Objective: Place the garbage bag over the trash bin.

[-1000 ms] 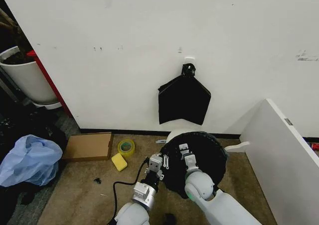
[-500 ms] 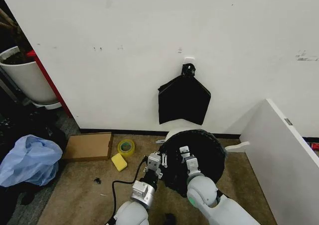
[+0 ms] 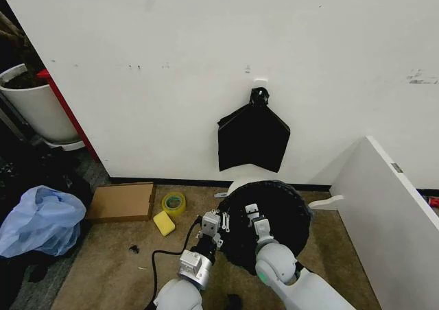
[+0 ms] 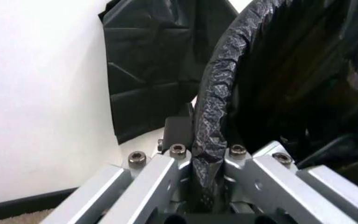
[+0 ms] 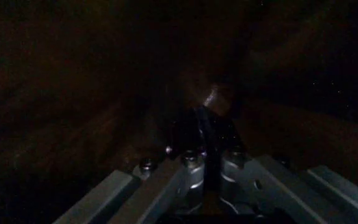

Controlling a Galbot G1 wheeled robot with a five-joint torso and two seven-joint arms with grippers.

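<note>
The glossy black garbage bag point(image 3: 274, 210) lies stretched over the mouth of the cream-white trash bin point(image 3: 241, 185), of which a pale strip shows at the far left side. My left gripper point(image 3: 211, 221) is at the bin's left edge. In the left wrist view this gripper point(image 4: 204, 151) is shut on the bag's wrinkled rolled rim point(image 4: 219, 88). My right gripper point(image 3: 252, 211) reaches into the bag's opening. In the right wrist view that gripper point(image 5: 207, 156) sits in the dark interior with its fingers shut on a fold of the bag.
A flat black bundle point(image 3: 252, 140) hangs on the wall above the bin. A white panel point(image 3: 387, 214) stands to the right. On the floor to the left lie a yellow sponge point(image 3: 163, 223), tape roll point(image 3: 173, 202), cardboard box point(image 3: 123, 201) and pale blue bag point(image 3: 40, 221). A white tub point(image 3: 38, 108) stands far left.
Both grippers have shifted slightly to the left, still on the bag. The bin and bag stay about where they were.
</note>
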